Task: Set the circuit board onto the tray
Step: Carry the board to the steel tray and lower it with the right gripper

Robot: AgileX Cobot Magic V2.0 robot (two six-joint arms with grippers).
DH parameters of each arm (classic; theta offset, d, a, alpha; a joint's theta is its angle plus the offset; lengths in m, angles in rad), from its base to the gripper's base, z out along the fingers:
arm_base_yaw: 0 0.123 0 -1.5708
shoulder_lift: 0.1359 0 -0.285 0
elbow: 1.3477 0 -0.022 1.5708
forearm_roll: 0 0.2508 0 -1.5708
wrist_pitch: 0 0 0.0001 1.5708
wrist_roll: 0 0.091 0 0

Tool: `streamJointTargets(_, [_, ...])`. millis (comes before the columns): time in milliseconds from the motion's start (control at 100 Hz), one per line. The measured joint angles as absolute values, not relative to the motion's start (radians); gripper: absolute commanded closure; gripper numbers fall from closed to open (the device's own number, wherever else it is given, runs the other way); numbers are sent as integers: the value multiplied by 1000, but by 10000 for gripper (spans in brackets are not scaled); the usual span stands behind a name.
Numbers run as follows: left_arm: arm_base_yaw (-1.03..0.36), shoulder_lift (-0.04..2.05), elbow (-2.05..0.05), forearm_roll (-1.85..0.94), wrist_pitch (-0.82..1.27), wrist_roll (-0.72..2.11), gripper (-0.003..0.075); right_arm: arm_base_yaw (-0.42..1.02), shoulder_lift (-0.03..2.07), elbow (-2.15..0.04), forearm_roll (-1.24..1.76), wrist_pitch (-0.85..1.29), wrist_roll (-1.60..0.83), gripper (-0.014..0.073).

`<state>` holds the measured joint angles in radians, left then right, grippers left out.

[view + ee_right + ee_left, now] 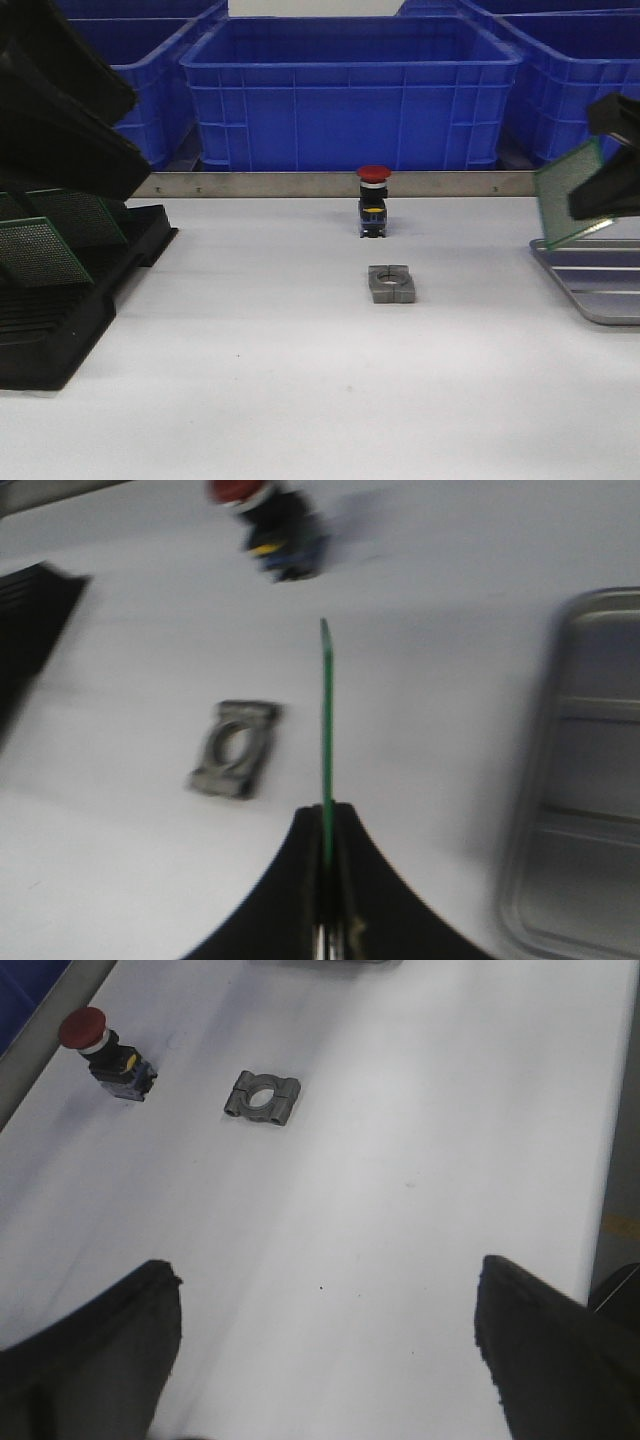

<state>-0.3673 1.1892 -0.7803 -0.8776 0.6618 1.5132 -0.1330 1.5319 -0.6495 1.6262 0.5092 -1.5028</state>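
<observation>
Front view shows the right gripper (600, 195) holding a green circuit board (568, 195) tilted in the air just above the far-left corner of the tray (600, 285), not touching it. That tray is flat silver-grey metal with a rounded corner, a low rim and raised lengthwise ribs. Left of the tray, well apart on the white table (300, 400), lies a grey metal clamp block (391, 283) with a round hole through it; behind the block stands a red mushroom-head push button (373, 200) on a black and blue body. Far left of the tray sits a black slotted rack (60, 300) carrying more green perforated boards (40, 250). Blue plastic bins (350, 90) with ribbed walls line the back.

Right wrist view alone shows the board edge-on: a thin green line clamped between the two black fingers (300, 880), which are closed tight on it, with the tray beside it.

Left wrist view alone shows the left gripper (330, 1350) with dark fingers spread wide apart and holding nothing, over bare table, the clamp block and push button beyond.
</observation>
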Motion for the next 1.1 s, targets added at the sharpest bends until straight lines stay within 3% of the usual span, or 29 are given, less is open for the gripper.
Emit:
streamJointTargets(220, [-367,1189,-780,-892,662,1512,154,-201,1577,-650,1630,361,-1491,650])
streamJointTargets(290, [-367,1189,-780,-893,662,1512,154,-201,1605,-650,1646,349,-1491,612])
streamJointTargets(360, [-367,1189,-780,-893,662,1512,154,-201,1623,-650,1662,340,-1489,503])
streamJointTargets(430, [-367,1189,-780,-895,662,1512,154,-201,1628,-650,1673,330,-1488,298])
streamJointTargets(440, [-367,1189,-780,-895,662,1512,154,-201,1628,-650,1673,328,-1488,230])
streamJointTargets(450, [-367,1189,-780,-895,662,1512,154,-201,1628,-650,1673,327,-1488,230])
streamJointTargets(510, [-367,1189,-780,-895,662,1512,154,-201,1628,-651,1680,321,-1488,46])
streamJointTargets(560, [-367,1189,-780,-895,662,1512,154,-201,1628,-651,1682,314,-1485,-18])
streamJointTargets(870, [-352,1168,-820,-817,662,1509,154,-201,1560,-652,1689,237,-1485,4])
streamJointTargets(1100, [-259,1138,-847,-585,672,1394,154,-201,1465,-652,1689,293,-1493,4])
